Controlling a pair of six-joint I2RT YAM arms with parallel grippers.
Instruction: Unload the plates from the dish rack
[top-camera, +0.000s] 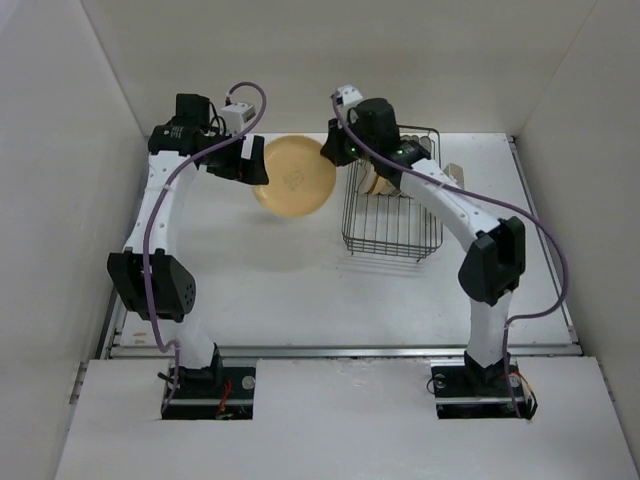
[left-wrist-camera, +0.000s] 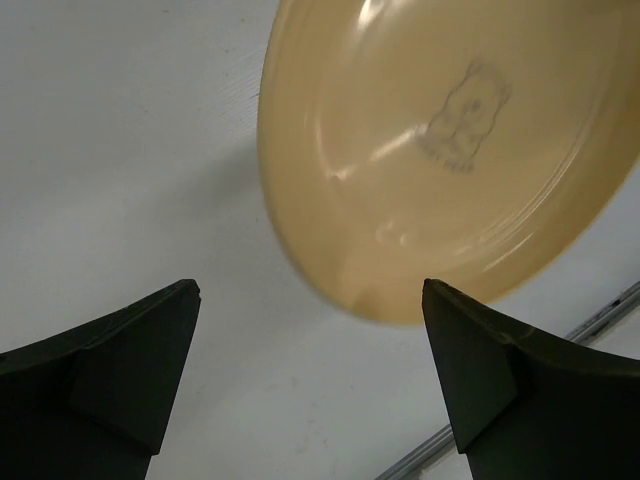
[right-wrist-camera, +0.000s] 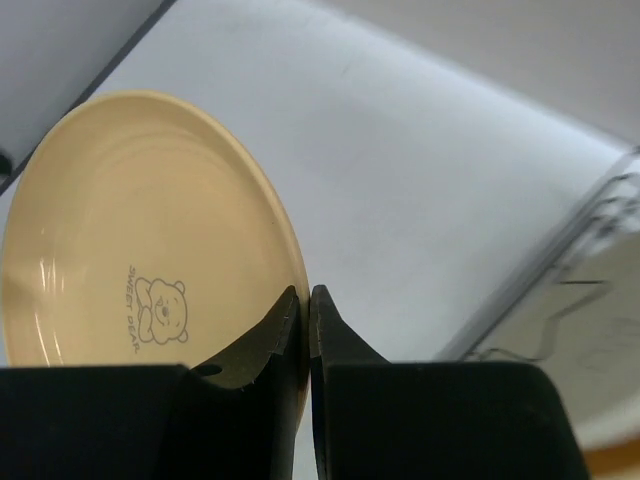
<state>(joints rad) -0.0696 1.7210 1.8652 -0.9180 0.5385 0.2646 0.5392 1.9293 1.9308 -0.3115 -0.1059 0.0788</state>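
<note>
Top external view: round yellow-orange plate (top-camera: 293, 180) up off the white table (top-camera: 300, 290), just left of the dark wire dish rack (top-camera: 395, 225), bridging the gap between the two arms. Lies close to flat, slightly tilted, upper face turned toward the overhead camera. Being round, has no long axis. Runs from the rack-side edge, where held, across to the far-left edge.

Right wrist view: right gripper (right-wrist-camera: 305, 295) pinched tight on the thin rim, fingers nearly meeting with only the plate's edge between them. Stretches away to the left from that grip, showing a small grey bear motif (right-wrist-camera: 160, 305) with lettering beside it on the upper face. Shows the rack only as a blur at the right border.

Left wrist view: left gripper (left-wrist-camera: 310, 288) spread wide, nothing clamped. Shows the plate's near edge dipping down between the two dark fingers, closer to the right-hand one; cannot tell whether it touches.

Back in the top view: cream plate (top-camera: 378, 185) standing on edge inside the rack, partly hidden under the right arm.
</note>
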